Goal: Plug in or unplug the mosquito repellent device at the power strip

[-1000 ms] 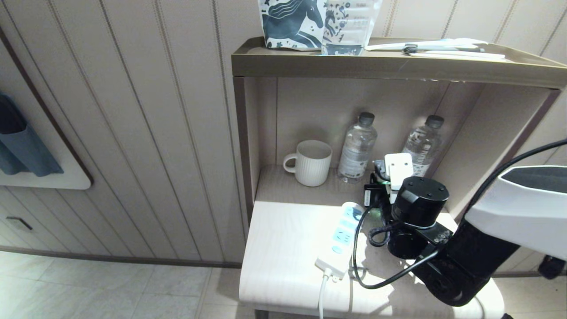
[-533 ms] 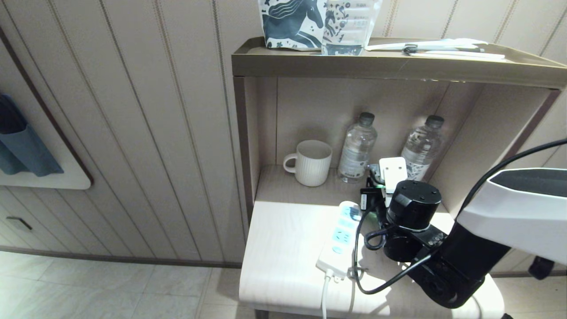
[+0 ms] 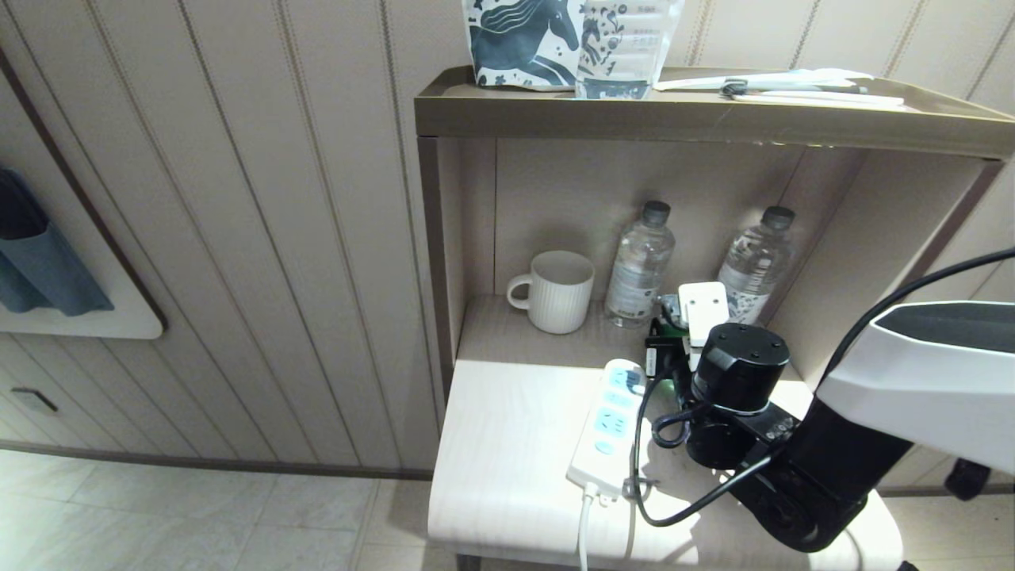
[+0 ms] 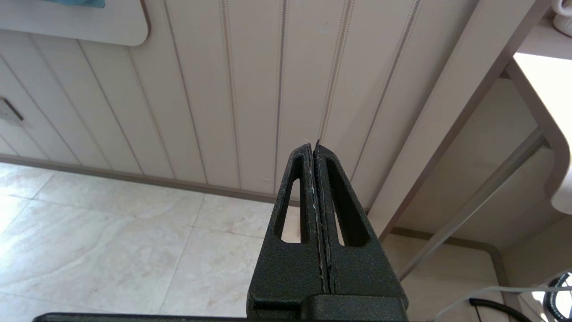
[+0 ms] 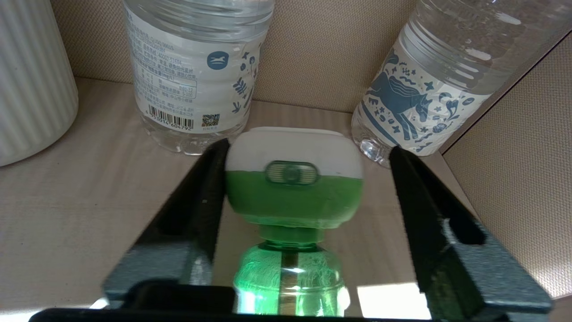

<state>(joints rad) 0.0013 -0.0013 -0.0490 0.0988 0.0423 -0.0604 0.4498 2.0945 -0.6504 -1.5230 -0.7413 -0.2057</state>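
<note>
Device: the small mosquito repellent device (image 5: 292,188) with white and green top and see-through green bottle lies between my right gripper (image 5: 308,197) fingers, past the far end of the long white power strip (image 3: 607,428).
Grip: my fingers are spread; one touches it, the other stands apart.
Progress: it looks unplugged; I judge letting go is what's left.
Pointing: white top points away from the strip, toward the clear water bottles (image 5: 196,67).
Left gripper (image 4: 315,147): pressed together, hanging low by the wall.

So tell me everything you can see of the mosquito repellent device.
The mosquito repellent device has a white and bright green plastic-looking head with a small oval vent, above a translucent green bottle. It lies on the shelf, between the right gripper's open fingers: one finger touches its side, the other stands apart. It is not in the power strip.
</note>
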